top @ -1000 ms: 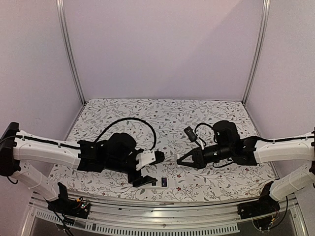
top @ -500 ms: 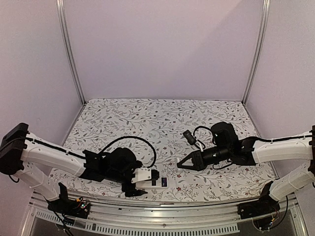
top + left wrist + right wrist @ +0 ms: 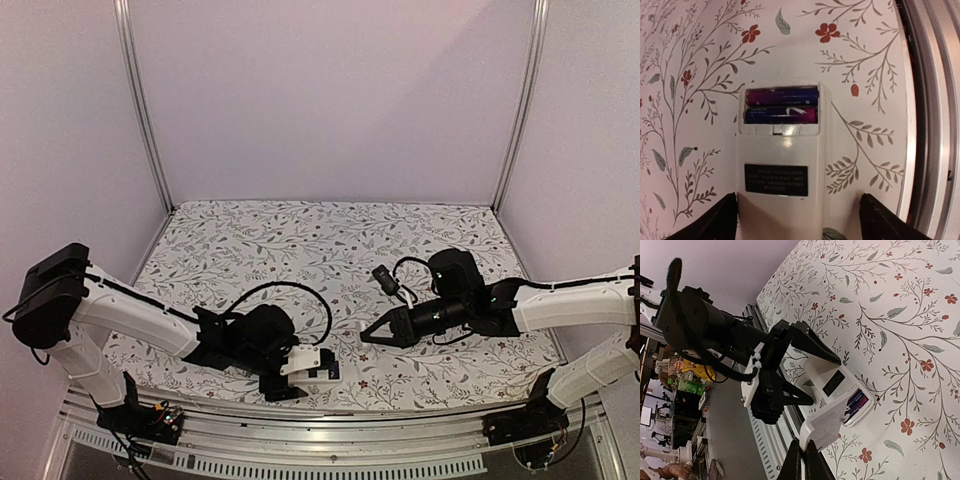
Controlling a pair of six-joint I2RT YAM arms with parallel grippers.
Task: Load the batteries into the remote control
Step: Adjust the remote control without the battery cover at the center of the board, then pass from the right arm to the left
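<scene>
Left gripper (image 3: 797,201) spread wide, straddling the remote control (image 3: 780,155) to steady it. Batteries (image 3: 781,105) sit at its 3 o'clock end. Right gripper (image 3: 802,452) is pinching the battery cover (image 3: 827,422), probably next to go on.

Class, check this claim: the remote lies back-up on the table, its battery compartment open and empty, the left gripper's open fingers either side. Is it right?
No. The compartment is not empty: the left wrist view shows the batteries lying side by side in it. The remote control does lie back-up, the left gripper open around it.
</scene>
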